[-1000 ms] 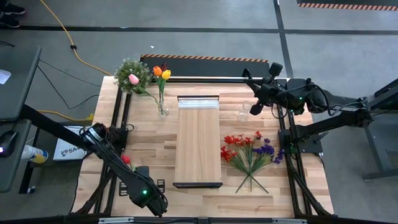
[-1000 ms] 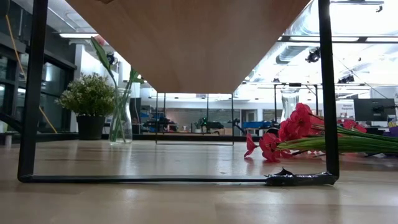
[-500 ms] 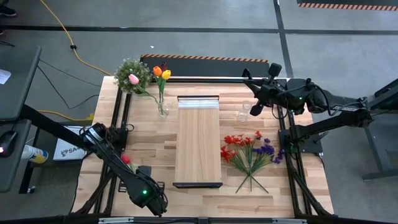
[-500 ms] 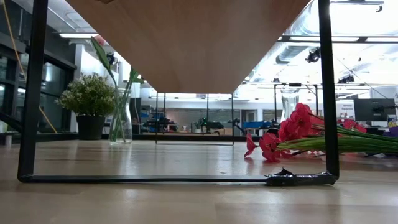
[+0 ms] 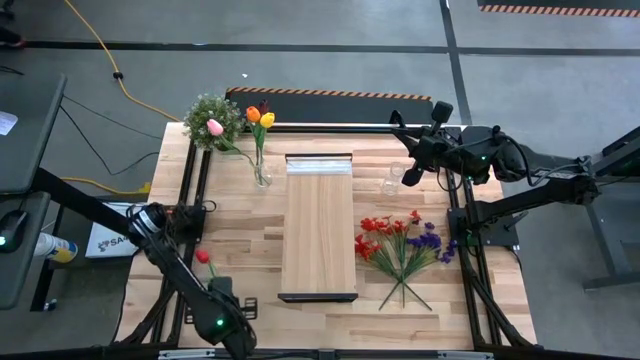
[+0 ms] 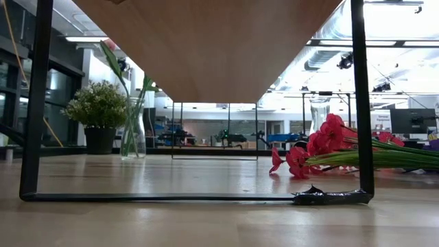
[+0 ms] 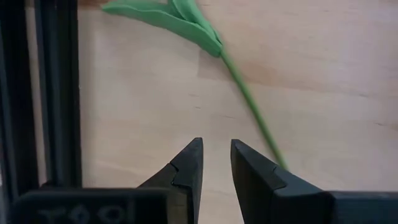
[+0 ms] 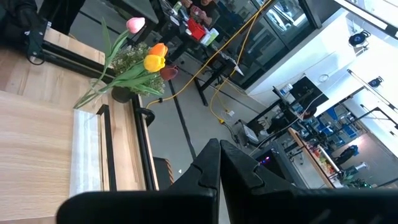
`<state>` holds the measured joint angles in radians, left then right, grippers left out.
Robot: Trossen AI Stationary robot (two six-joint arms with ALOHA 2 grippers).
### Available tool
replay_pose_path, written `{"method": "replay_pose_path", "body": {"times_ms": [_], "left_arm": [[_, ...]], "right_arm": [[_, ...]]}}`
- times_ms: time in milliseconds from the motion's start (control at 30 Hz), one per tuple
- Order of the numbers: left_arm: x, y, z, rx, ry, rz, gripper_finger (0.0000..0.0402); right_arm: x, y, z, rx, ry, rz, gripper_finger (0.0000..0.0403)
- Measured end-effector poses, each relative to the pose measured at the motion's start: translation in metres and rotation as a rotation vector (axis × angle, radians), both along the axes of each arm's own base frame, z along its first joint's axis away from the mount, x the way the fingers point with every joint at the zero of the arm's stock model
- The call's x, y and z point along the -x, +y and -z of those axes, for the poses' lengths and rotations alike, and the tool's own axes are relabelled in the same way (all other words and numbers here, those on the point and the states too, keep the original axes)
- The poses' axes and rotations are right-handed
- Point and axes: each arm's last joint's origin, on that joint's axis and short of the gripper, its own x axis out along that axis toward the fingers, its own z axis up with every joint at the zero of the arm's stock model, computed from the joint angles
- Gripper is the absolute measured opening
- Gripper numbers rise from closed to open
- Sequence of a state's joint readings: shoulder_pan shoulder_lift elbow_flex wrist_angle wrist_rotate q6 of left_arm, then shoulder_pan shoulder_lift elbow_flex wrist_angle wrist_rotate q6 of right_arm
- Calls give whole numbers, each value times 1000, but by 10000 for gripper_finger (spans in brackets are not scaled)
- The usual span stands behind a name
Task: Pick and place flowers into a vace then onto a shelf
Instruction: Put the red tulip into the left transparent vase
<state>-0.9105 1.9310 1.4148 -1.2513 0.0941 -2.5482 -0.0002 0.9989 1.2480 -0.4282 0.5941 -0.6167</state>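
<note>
Jaws on your left gripper (image 7: pixel 214 163) stand slightly apart with nothing between them, low over the table (image 5: pixel 240 235) near its front left corner; the green stem of a red tulip (image 5: pixel 201 257) lies on the wood just beside the fingertips. Your right gripper (image 5: pixel 408 176), fingers together, hangs by an empty glass vase (image 5: pixel 391 182) near the back right. Tulips (image 5: pixel 260 118) stand in a vase (image 5: pixel 262 178) beside the shelf (image 5: pixel 319 225); red and purple sprays (image 5: pixel 400 240) lie on its other side.
</note>
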Motion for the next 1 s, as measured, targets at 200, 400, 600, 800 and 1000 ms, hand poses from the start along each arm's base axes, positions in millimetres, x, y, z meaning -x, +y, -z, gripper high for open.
{"method": "replay_pose_path", "body": {"times_ms": [200, 400, 600, 800, 1000], "left_arm": [[-3, 12, 15, -38, -5, -33, 117], [-7, 25, 38, -29, -20, -66, 117], [-4, 29, 48, -15, -39, -70, 117], [-3, 32, 52, -24, -36, -71, 117], [-4, 33, 53, -45, -65, -39, 117]], "right_arm": [[0, 0, 0, 0, 0, 0, 0], [0, 0, 0, -27, -18, 5, 0], [0, 0, 0, -30, -20, 5, 0], [0, 0, 0, -30, -21, 5, 0], [0, 0, 0, -30, -26, 5, 0]]}}
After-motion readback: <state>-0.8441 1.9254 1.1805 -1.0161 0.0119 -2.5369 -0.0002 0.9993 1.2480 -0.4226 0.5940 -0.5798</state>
